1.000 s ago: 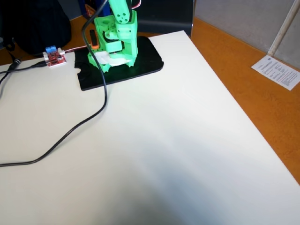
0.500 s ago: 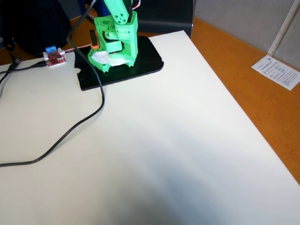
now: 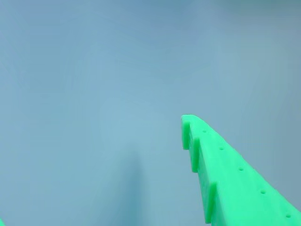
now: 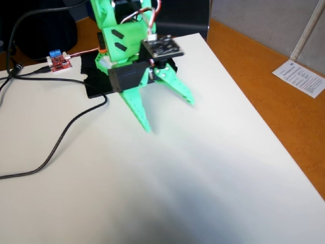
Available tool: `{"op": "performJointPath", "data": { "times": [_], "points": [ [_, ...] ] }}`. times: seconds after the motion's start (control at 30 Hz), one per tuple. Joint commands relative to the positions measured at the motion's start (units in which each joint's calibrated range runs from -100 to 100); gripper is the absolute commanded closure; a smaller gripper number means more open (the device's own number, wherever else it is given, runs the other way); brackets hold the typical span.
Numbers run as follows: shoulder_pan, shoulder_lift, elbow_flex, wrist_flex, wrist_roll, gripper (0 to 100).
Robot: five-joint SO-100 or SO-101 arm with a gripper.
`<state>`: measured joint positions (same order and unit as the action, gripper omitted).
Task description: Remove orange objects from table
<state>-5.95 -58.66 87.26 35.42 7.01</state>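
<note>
Orange objects unseen in either view; pincer (image 4: 170, 114) spread wide above table (image 4: 213, 168), empty.

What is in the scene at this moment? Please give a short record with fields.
gripper: green gripper, jaws spread wide, holding nothing, above the table
table: white table, bare in front of the gripper
orange object: none visible in either view
cable: black cable lying on the table at the left of the fixed view
base plate: black base plate under the arm
circuit board: small red circuit board at the far left
paper: printed paper on the orange-brown surface at the right
</note>
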Motion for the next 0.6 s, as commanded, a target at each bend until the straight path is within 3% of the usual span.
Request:
{"op": "performJointPath", "data": {
  "times": [0.0, 0.13, 0.33, 0.57],
  "points": [
    [4.43, -25.56, 9.64, 18.53, 0.88, 54],
    [8.72, -39.58, 12.35, 38.31, 3.81, 54],
    [6.20, -39.83, 12.35, 41.39, -16.36, 54],
    [9.31, -39.83, 12.35, 41.39, -16.02, 54]
  ]
}}
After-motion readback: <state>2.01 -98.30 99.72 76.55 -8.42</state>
